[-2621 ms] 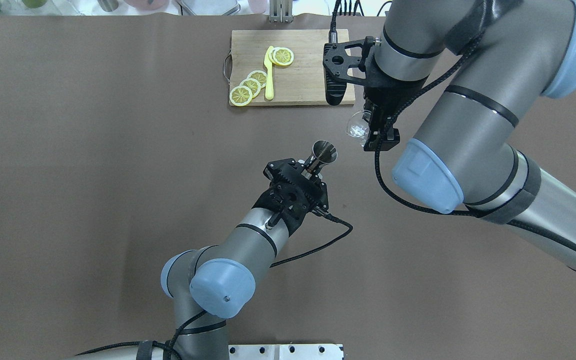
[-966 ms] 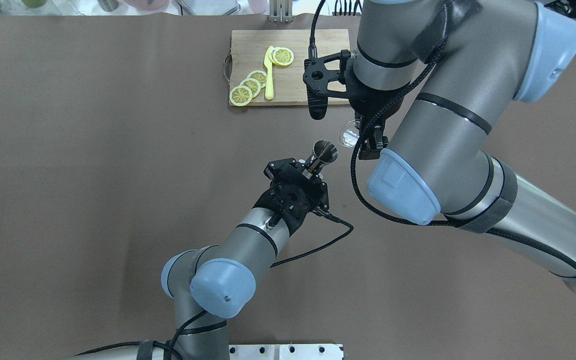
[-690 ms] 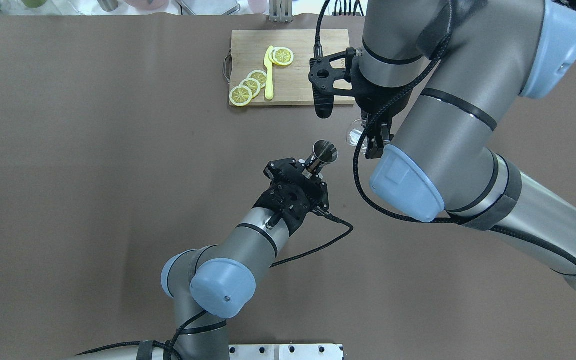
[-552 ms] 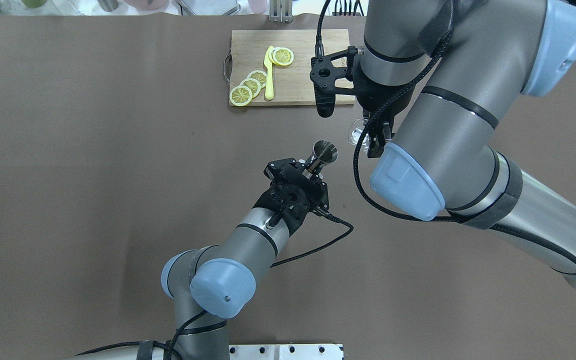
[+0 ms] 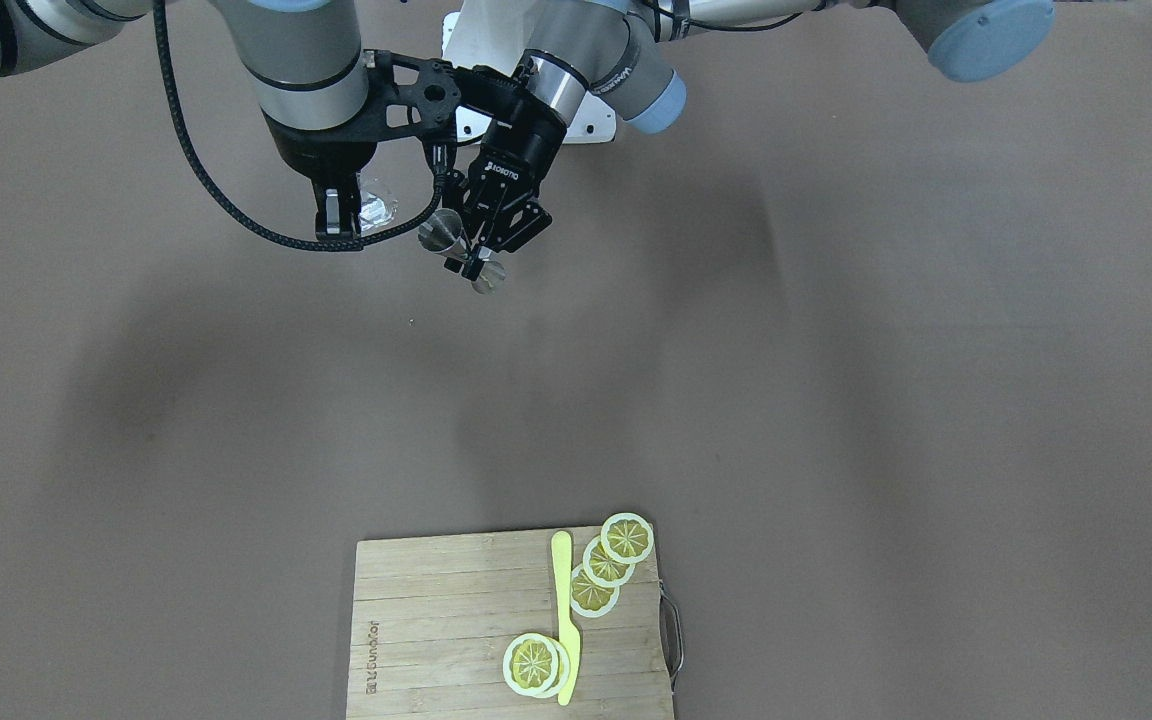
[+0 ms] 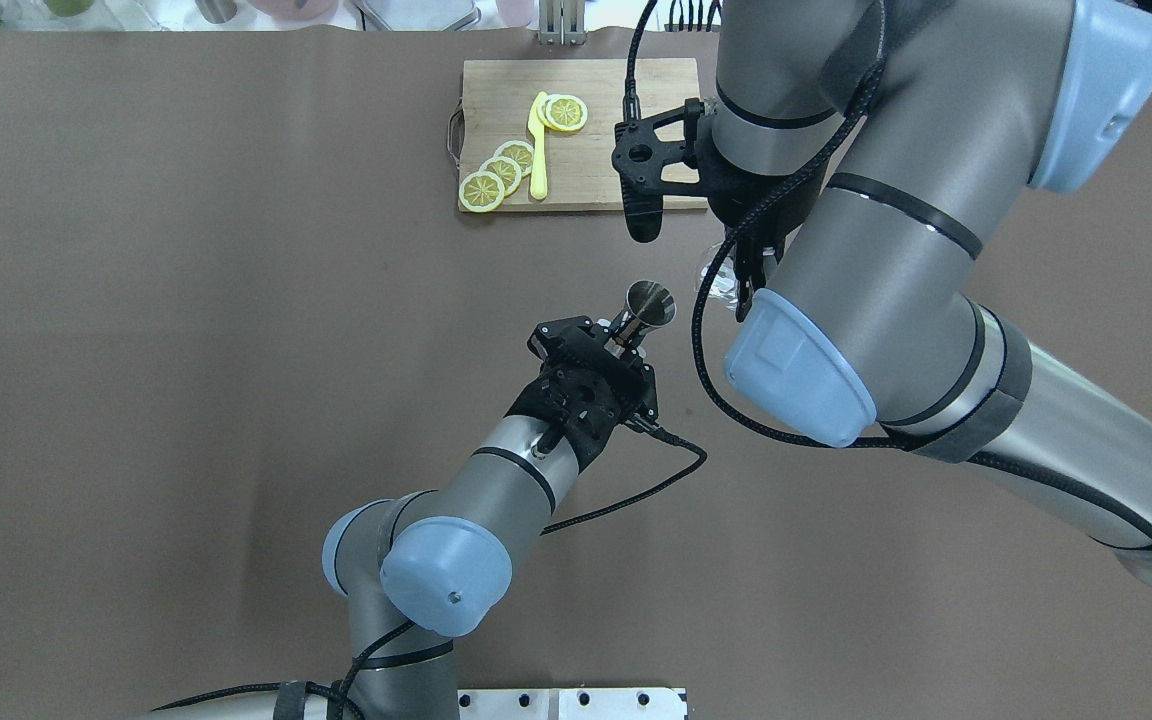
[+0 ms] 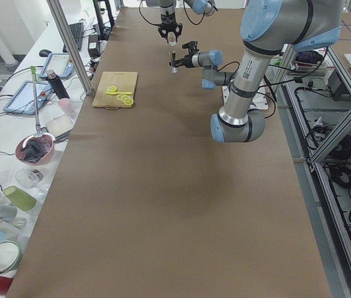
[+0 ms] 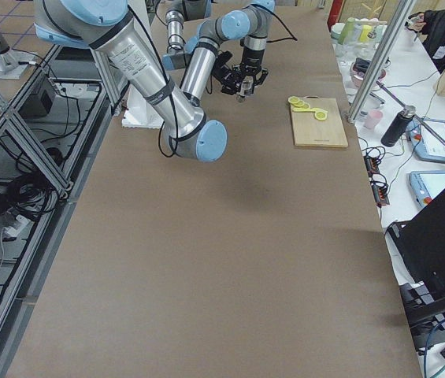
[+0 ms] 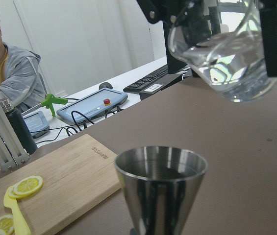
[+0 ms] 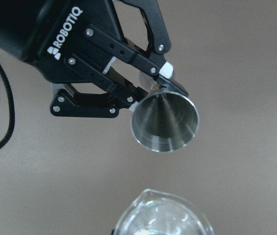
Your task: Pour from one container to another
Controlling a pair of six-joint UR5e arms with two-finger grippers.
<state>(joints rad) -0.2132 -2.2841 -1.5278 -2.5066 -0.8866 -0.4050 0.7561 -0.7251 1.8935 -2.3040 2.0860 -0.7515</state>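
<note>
Holding the jigger (image 6: 650, 300) upright over mid-table, left gripper (image 6: 626, 336) pinching its waist so the mouth faces up as the target. To its right, the right gripper (image 5: 338, 225) clamps the glass (image 5: 374, 208), raised beside the rim to pour. My left wrist view shows clear liquid inside; overhead mostly hides it behind the arm.

A glass cup (image 9: 226, 56) above and beside the jigger (image 9: 160, 183); cutting board (image 6: 596, 95) with lemon slices (image 6: 502, 172) beyond.
</note>
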